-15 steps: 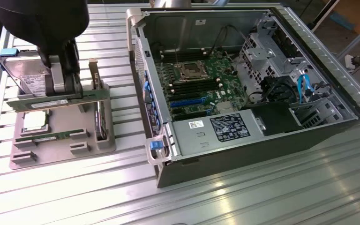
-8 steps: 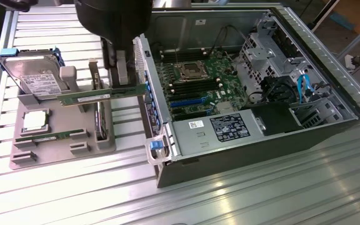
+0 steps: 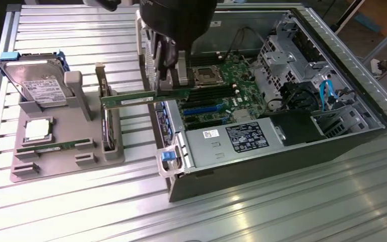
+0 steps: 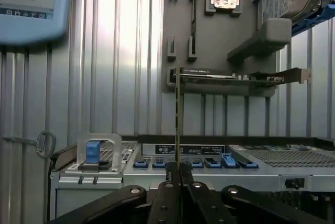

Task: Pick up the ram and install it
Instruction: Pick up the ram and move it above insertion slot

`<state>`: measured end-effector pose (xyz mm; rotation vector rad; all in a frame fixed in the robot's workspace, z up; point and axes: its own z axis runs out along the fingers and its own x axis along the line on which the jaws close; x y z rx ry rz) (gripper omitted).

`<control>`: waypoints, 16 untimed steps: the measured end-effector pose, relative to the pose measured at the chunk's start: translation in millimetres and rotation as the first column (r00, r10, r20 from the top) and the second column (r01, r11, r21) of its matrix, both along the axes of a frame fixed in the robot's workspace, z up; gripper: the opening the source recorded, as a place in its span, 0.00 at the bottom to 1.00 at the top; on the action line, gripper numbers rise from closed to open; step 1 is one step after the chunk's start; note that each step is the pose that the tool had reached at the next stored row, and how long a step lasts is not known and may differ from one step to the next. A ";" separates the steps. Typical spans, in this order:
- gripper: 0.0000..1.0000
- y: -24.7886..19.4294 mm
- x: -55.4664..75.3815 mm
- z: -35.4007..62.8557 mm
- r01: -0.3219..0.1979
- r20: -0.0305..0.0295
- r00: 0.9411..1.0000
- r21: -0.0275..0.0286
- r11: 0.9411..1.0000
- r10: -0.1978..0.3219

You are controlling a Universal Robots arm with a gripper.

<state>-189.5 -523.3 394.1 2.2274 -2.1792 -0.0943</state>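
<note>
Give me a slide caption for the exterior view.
Tool grips the ram between the gray parts tray and open computer case.

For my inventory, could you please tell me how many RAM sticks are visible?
2: one RAM stick held by the gripper, a second stick in the gray holder; more may be hidden.

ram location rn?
Exterior view, left of centre: the ram is held in the gripper, in the air between the grey parts tray and the open PC case.
</note>
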 end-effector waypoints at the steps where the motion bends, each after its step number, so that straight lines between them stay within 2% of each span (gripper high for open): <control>1: 0.12 0.0 3.5 0.0 0.000 0.000 1.000 0.000 1.000 0.000; 16: 0.12 0.0 47.5 0.0 0.000 -0.005 1.000 0.000 1.000 0.000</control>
